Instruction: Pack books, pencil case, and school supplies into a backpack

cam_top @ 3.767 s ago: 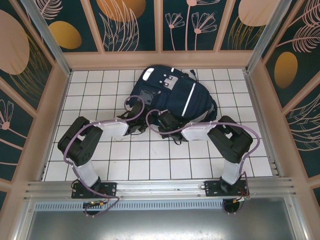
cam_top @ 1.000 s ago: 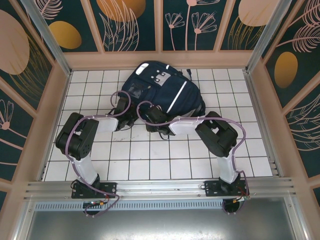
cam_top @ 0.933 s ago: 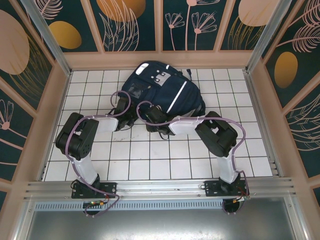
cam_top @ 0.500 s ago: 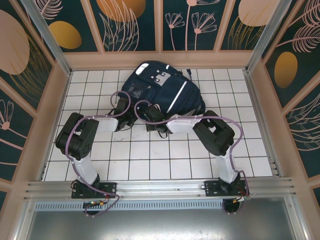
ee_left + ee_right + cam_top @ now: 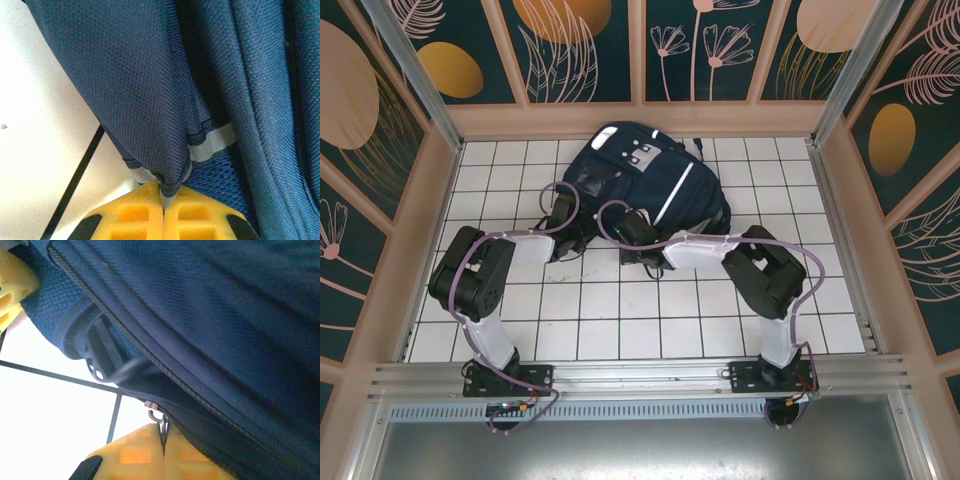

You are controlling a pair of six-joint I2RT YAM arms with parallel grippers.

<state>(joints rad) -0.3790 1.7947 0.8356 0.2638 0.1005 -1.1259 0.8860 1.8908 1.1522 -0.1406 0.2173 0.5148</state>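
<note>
Navy backpack lying flat on white tiled table, far centre. Left gripper clenched on fold of fabric at backpack's near-left edge. Right gripper just right of it, clenched on metal zipper pull at backpack's near edge.

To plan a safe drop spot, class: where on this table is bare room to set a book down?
Free: tiles between the arm bases and forearms; tiles between the backpack and the right wall; the far-left corner. Crowded: the backpack's near edge, where the left end effector and right end effector pinch it.
</note>
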